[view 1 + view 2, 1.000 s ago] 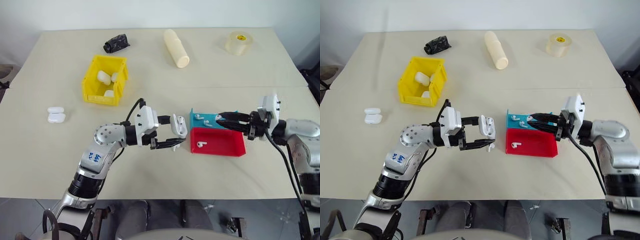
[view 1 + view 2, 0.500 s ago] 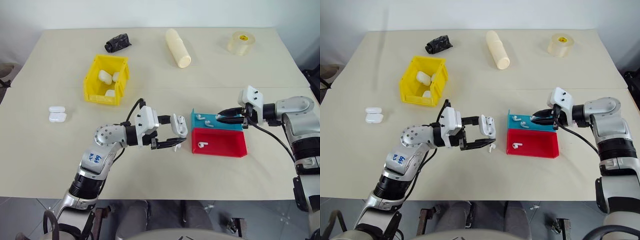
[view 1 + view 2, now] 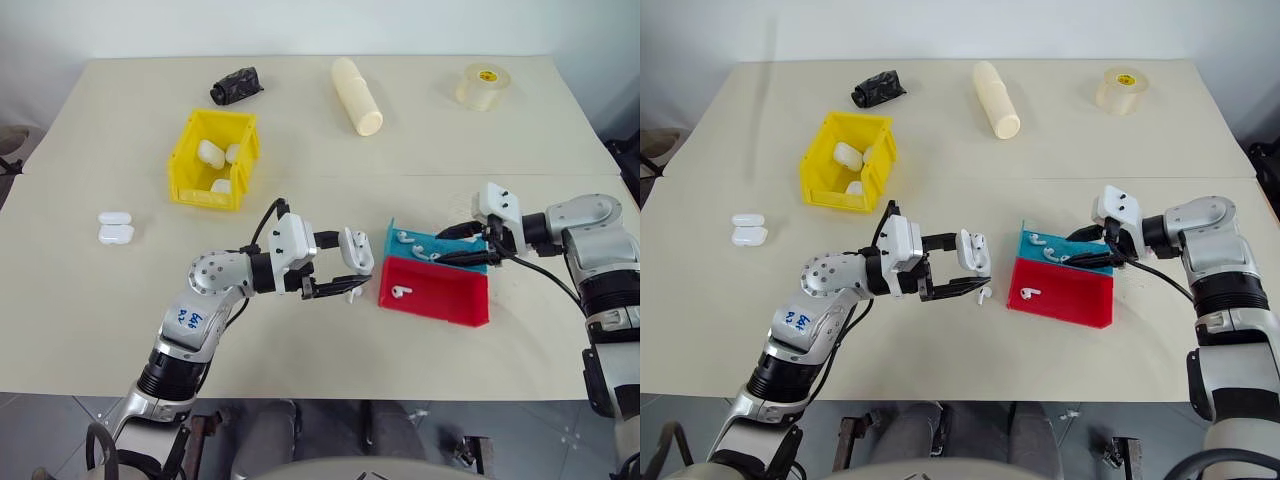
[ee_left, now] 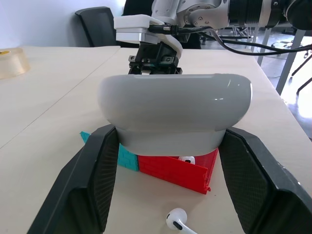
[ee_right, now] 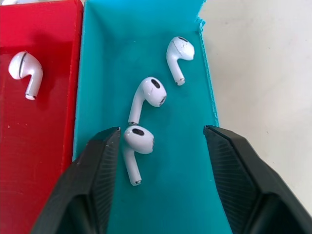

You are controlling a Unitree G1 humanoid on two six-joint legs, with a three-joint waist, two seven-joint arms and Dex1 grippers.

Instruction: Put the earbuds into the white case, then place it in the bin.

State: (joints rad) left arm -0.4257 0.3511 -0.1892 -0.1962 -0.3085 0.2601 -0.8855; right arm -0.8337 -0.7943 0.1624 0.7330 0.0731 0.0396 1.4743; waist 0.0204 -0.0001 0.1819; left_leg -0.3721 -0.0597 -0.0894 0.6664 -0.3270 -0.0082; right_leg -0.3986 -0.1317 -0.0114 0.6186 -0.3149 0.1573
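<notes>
At frame centre, the left gripper (image 3: 345,275) clamps a white case (image 3: 358,250), which hides much of the right gripper in the left wrist view. At right, the right gripper (image 5: 161,146) hangs wide open in the teal tray (image 5: 190,195), one of three earbuds (image 5: 138,139) against its finger. The yellow bin (image 3: 186,180) sits upper left.

A bright yellow bin (image 3: 211,160) holds white cases (image 3: 210,154). 3 glossy white earbuds (image 5: 146,92) lie in a teal tray (image 5: 170,195) beside a red tray (image 5: 44,146) with 1 more. The table (image 3: 450,160) is pale beige; black ribbed fingers (image 5: 97,170) frame the teal.
</notes>
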